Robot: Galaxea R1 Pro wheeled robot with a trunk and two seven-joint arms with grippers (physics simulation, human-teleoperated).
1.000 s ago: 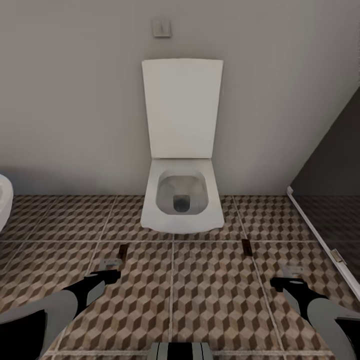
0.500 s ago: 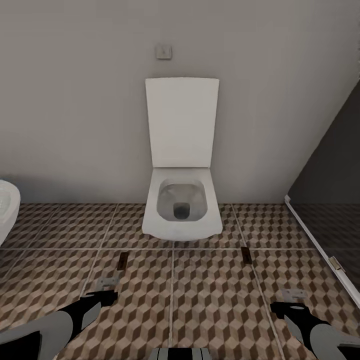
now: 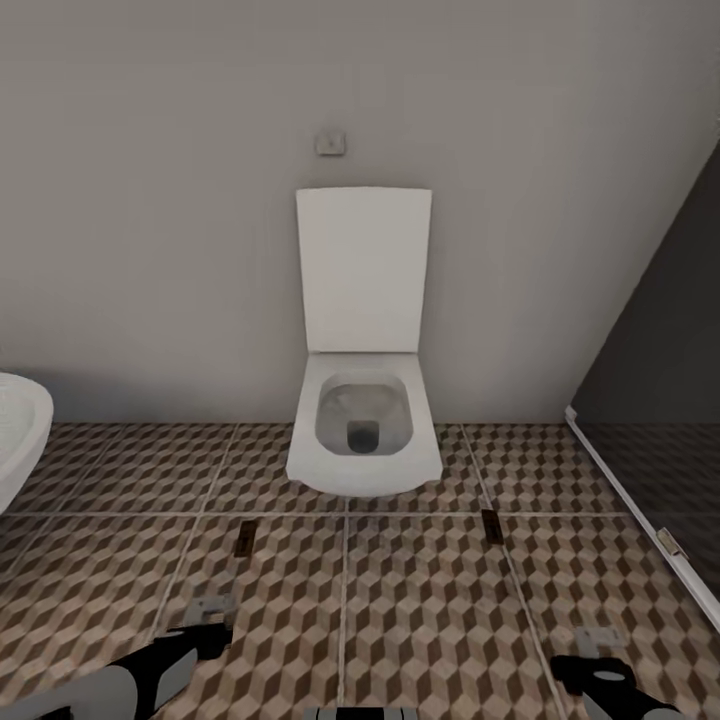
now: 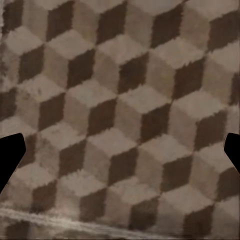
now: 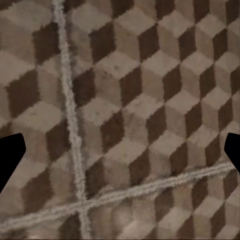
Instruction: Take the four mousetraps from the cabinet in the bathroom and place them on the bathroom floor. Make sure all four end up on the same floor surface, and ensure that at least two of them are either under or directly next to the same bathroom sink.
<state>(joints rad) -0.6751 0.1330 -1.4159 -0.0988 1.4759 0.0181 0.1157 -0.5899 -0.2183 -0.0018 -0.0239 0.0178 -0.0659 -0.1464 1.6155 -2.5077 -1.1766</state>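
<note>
The bathroom floor (image 3: 430, 620) of cube-patterned tiles spreads under me. Two small dark flat oblongs lie on it, one (image 3: 246, 537) left and one (image 3: 492, 527) right of the toilet's front; they are too small to tell whether they are mousetraps. My left gripper (image 3: 205, 612) hangs low at the left, open over bare tiles (image 4: 120, 115), its black fingertips (image 4: 10, 160) wide apart. Low at the right, my right gripper (image 3: 597, 640) is open as well, above a crossing of grout lines (image 5: 80, 205). The cabinet and the bathroom sink are out of view.
A white toilet (image 3: 365, 440) with its lid up stands against the grey wall straight ahead. A rounded white fixture (image 3: 15, 440) juts in at the left edge. A dark panel with a white frame (image 3: 650, 400) closes off the right side.
The camera has drawn back: toilet and floor have slid down the picture and look smaller. Both arms have dropped lower in the view than the floor has.
</note>
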